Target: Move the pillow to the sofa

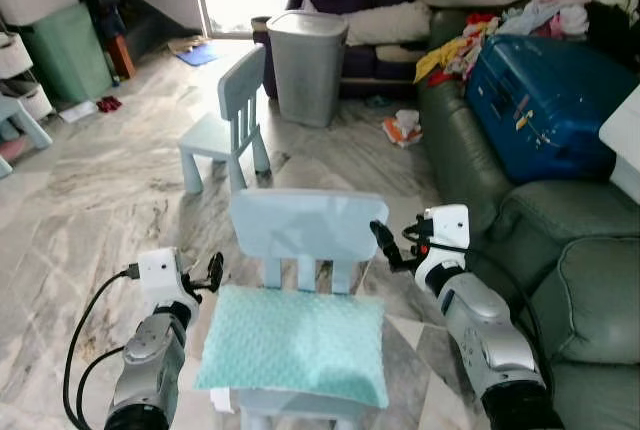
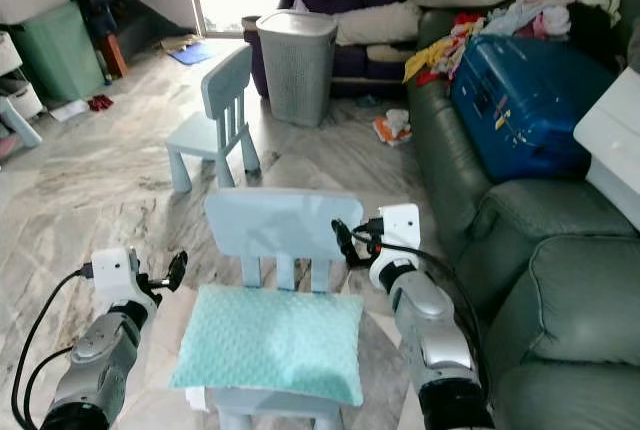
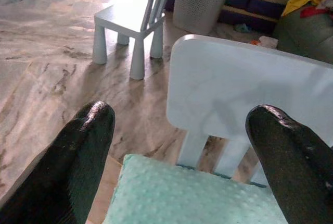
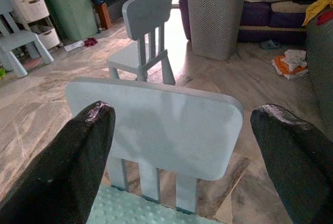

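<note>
The soft mint-green rectangular pillow with a dimpled fabric cover (image 1: 295, 342) lies flat on the seat of a small pale-blue plastic child's chair (image 1: 305, 225), its far edge touching the slats under the backrest. It hangs over the seat on both sides, so it offers a free edge at each end, and that seems to be why the two arms stand one on either side of it.

The left pincer (image 1: 214, 270) hovers just beside the pillow's left far corner, its two black fingers (image 3: 83, 146) spread wide apart with nothing between them. The right pincer (image 1: 383, 240) sits higher, near the right end of the backrest, and its fingers (image 4: 86, 146) are likewise spread wide and empty. Neither touches the pillow yet. Through both wrist views the backrest stands straight ahead with the pillow's edge below, which suggests the arms are lined up for a two-sided lift.

The dark green leather sofa (image 1: 560, 280) runs along the robot's right, close by. Its far cushions carry a blue hard-shell suitcase (image 1: 545, 100) and a heap of mixed clothes (image 1: 530, 18); the near cushion looks bare, the likely landing spot. A second pale-blue chair (image 1: 225, 115) and a grey perforated laundry basket (image 1: 305, 65) stand farther off on the marble floor (image 1: 110, 180), well apart from the work.
</note>
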Controlling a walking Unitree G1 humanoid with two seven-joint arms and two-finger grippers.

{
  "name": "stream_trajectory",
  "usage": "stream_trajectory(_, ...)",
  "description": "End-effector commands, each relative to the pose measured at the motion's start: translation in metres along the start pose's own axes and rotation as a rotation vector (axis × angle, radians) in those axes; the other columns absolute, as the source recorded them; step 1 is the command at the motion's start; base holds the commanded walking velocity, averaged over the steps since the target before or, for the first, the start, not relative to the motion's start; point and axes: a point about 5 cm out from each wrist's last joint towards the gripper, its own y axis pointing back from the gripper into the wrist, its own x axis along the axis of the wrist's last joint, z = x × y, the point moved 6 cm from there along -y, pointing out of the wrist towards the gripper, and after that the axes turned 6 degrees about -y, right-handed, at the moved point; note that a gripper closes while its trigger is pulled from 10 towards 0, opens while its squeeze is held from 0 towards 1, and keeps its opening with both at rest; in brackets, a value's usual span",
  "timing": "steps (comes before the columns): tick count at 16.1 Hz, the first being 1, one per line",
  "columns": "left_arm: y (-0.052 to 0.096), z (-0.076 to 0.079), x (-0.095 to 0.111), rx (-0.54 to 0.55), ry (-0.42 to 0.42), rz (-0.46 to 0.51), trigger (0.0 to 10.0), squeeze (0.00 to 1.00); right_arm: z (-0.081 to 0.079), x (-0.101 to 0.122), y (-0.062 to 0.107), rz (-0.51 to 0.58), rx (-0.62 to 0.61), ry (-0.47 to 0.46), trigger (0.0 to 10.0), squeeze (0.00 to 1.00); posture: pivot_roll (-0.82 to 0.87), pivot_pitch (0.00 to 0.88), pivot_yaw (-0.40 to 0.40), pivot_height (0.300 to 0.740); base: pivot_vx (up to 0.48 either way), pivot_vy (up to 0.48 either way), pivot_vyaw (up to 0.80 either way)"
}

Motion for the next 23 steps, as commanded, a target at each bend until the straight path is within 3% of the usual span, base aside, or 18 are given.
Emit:
stream_trajectory(1, 0.01, -0.008, -0.009, 0.002, -0.04, -0.012, 10.0, 0.0, 0.009, -0.004, 0.012, -0.004, -0.022, 0.008, 10.0, 0.0, -0.11, 0.0, -0.002, 0.74, 0.0, 0.0, 0.0)
stream_trajectory(3, 0.041, -0.027, -0.044, 0.016, -0.11, -0.091, 10.0, 0.0, 0.027, -0.018, 0.041, -0.014, -0.076, -0.054, 10.0, 0.0, -0.11, 0.0, -0.004, 0.74, 0.0, 0.0, 0.0)
stream_trajectory(5, 0.052, -0.032, -0.054, 0.019, -0.125, -0.116, 10.0, 0.0, 0.037, -0.025, 0.056, -0.024, -0.117, -0.025, 10.0, 0.0, -0.11, 0.02, -0.006, 0.74, 0.0, 0.0, 0.0)
stream_trajectory(6, 0.057, -0.032, -0.054, 0.014, -0.129, -0.115, 10.0, 0.0, 0.04, -0.033, 0.067, -0.068, -0.123, 0.038, 10.0, 0.0, -0.11, 0.028, -0.006, 0.74, 0.0, 0.0, 0.0)
stream_trajectory(8, 0.068, -0.03, -0.051, -0.021, -0.148, -0.105, 10.0, 0.0, 0.038, -0.047, 0.084, -0.122, -0.102, -0.006, 10.0, 0.0, -0.1, 0.051, 0.0, 0.74, 0.0, 0.0, 0.0)
stream_trajectory(11, 0.079, -0.017, -0.041, -0.118, -0.187, -0.079, 10.0, 0.0, 0.051, -0.053, 0.109, -0.137, -0.183, -0.009, 10.0, 0.0, -0.09, 0.072, 0.007, 0.74, 0.0, 0.0, 0.0)
stream_trajectory(13, 0.083, -0.018, -0.039, -0.122, -0.186, -0.084, 10.0, 0.0, 0.056, -0.05, 0.125, -0.145, -0.219, 0.04, 10.0, 0.0, -0.1, 0.077, 0.02, 0.74, 0.0, 0.0, 0.0)
stream_trajectory(15, 0.085, -0.015, -0.038, -0.134, -0.185, -0.091, 10.0, 0.0, 0.053, -0.044, 0.124, -0.117, -0.203, -0.024, 10.0, 0.0, -0.11, 0.073, 0.023, 0.74, 0.0, 0.0, 0.0)
stream_trajectory(17, 0.084, -0.012, -0.037, -0.14, -0.18, -0.091, 10.0, 0.0, 0.056, -0.04, 0.12, -0.136, -0.243, 0.035, 10.0, 0.0, -0.1, 0.069, 0.021, 0.74, 0.0, 0.0, 0.0)
stream_trajectory(19, 0.084, -0.011, -0.036, -0.141, -0.18, -0.092, 10.0, 0.0, 0.047, -0.039, 0.113, -0.15, -0.193, 0.073, 10.0, 0.0, -0.1, 0.068, 0.016, 0.74, 0.0, 0.0, 0.0)
stream_trajectory(23, 0.084, -0.022, -0.043, -0.116, -0.19, -0.114, 10.0, 0.0, 0.038, -0.038, 0.106, -0.151, -0.149, 0.05, 10.0, 0.0, -0.08, 0.063, 0.01, 0.74, 0.0, 0.0, 0.0)
